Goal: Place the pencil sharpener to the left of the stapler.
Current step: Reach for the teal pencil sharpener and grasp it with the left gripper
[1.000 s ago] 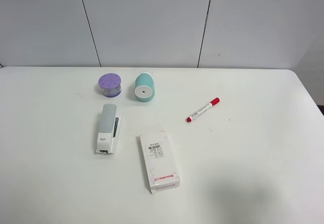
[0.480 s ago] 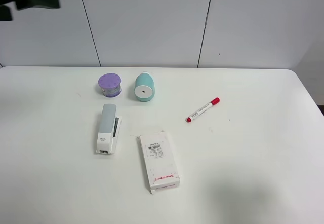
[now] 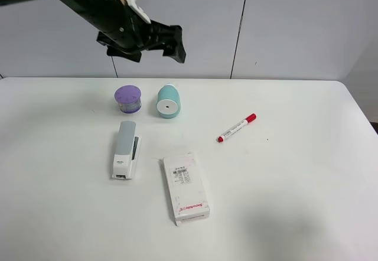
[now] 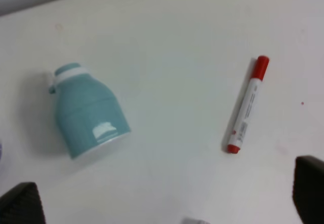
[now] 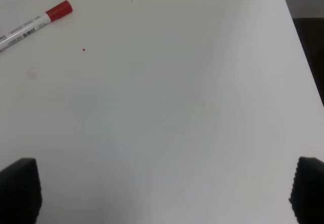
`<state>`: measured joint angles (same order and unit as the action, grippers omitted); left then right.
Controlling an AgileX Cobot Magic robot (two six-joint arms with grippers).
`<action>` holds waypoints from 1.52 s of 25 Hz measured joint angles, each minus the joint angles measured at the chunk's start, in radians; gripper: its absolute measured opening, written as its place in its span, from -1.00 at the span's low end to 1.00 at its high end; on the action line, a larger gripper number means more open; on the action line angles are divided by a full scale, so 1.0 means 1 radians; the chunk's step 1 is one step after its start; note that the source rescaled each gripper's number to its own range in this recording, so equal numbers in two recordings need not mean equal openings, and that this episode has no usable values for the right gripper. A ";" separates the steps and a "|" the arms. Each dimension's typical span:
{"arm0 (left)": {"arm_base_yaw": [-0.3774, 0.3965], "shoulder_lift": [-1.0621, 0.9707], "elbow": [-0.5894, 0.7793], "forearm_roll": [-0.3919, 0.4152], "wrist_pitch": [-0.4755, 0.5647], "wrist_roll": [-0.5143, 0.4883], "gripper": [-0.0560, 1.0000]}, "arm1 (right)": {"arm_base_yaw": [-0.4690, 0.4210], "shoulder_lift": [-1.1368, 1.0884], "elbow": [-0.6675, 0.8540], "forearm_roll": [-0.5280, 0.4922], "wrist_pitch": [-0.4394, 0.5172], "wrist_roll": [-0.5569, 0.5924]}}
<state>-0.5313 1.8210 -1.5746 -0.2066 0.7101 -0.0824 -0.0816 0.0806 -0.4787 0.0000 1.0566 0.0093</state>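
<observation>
Pencil sharpener (image 3: 168, 101) on its side near the back of the table (image 3: 307, 202). Just right of the purple container (image 3: 128, 98), behind and to the right of the stapler (image 3: 126, 150), touching neither. White face turned to the front, so long axis front-to-back, roughly in line with the stapler's.

Left gripper (image 3: 172, 41) high over the table's back edge, fingers spread wide, nothing held. From its wrist camera: sharpener ahead and off to one side of the gap, not between the tips, long axis slanting across the line between them. Probably suited to a squeeze across the round body after a sideways shift and a small twist.

Right gripper (image 5: 162, 191) likewise spread and empty, over bare table near the red marker (image 3: 236, 128), out of the high view.

Left arm clearly nearer — judged the one to descend. Goal spot: table left of the stapler.
</observation>
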 joint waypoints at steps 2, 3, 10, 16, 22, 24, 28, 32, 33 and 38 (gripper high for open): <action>-0.013 0.080 -0.050 0.016 0.030 -0.001 1.00 | 0.000 0.000 0.000 0.000 0.000 0.000; -0.017 0.110 -0.070 0.028 0.043 -0.001 1.00 | 0.000 0.000 0.000 0.000 0.000 0.000; -0.018 0.328 -0.255 0.105 0.130 -0.002 1.00 | 0.000 0.000 0.000 0.000 0.000 0.000; -0.006 0.470 -0.466 0.133 0.196 -0.002 1.00 | 0.000 0.000 0.000 0.000 0.000 0.000; 0.023 0.543 -0.541 0.192 0.236 -0.020 1.00 | 0.000 0.000 0.000 0.000 0.000 0.000; 0.030 0.554 -0.544 0.207 0.237 -0.029 1.00 | 0.000 0.000 0.000 0.000 0.000 0.000; 0.039 0.571 -0.545 0.217 0.235 -0.031 1.00 | 0.000 0.000 0.000 0.000 0.000 0.000; 0.039 0.586 -0.545 0.207 0.235 -0.032 1.00 | 0.000 0.000 0.000 0.000 0.000 0.000; 0.039 0.588 -0.545 0.193 0.235 -0.032 1.00 | 0.000 0.000 0.000 0.000 0.000 0.000; 0.039 0.606 -0.545 0.174 0.232 -0.032 1.00 | 0.000 0.000 0.000 0.000 0.000 0.000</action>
<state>-0.4919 2.4274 -2.1199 -0.0323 0.9424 -0.1146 -0.0816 0.0806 -0.4787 0.0000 1.0566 0.0093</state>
